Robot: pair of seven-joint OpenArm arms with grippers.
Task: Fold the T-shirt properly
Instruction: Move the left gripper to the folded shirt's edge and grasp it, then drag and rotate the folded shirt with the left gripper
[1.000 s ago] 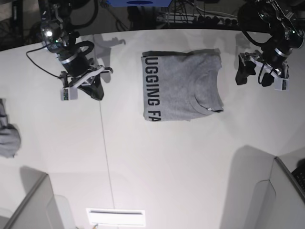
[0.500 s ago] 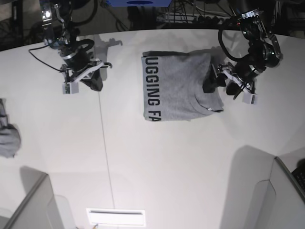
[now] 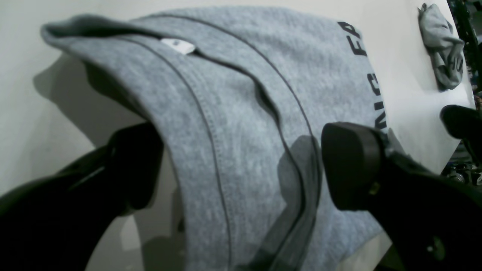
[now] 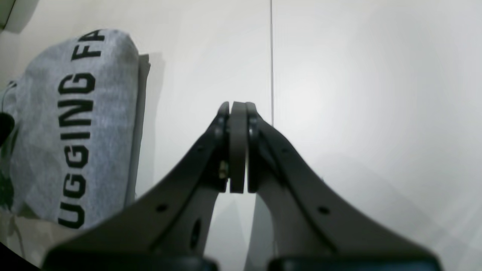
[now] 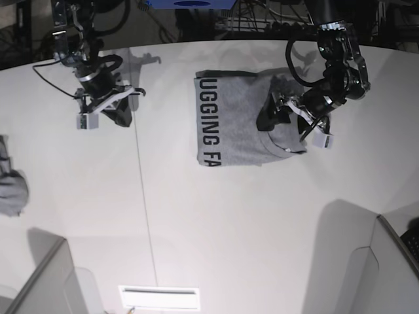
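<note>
— So what's different from a second ago?

— The left hand (image 5: 286, 116) has travelled in from the bare bench (image 5: 216, 222) beside the T-shirt (image 5: 239, 121) and now sits over the garment's collar-side edge. A second ago it hung well clear of the cloth; half a second ago it was just reaching that edge.

— Has it taken hold?

— Not yet, I'd say. In the left wrist view its fingers (image 3: 352, 165) stand wide apart, one on each side of a raised fold of grey fabric with the neckline seam and the small white label (image 3: 178, 45) running between them. Nothing is clamped.

— And the other arm?

— The right hand (image 4: 238, 150) has drifted slightly up and away, toward the bench's far corner. Its fingers are pressed flat together with nothing between them, well apart from the shirt.

— Where does the shirt lie?

— Near the far middle of the bench, already folded into a rough rectangle, black lettering (image 5: 208, 121) along one long side. A small grey cloth lump (image 5: 12, 190) sits well off at the bench edge.

— Meaning?

— Probably the left arm is lining up a pinch on that collar edge for another fold.
</note>
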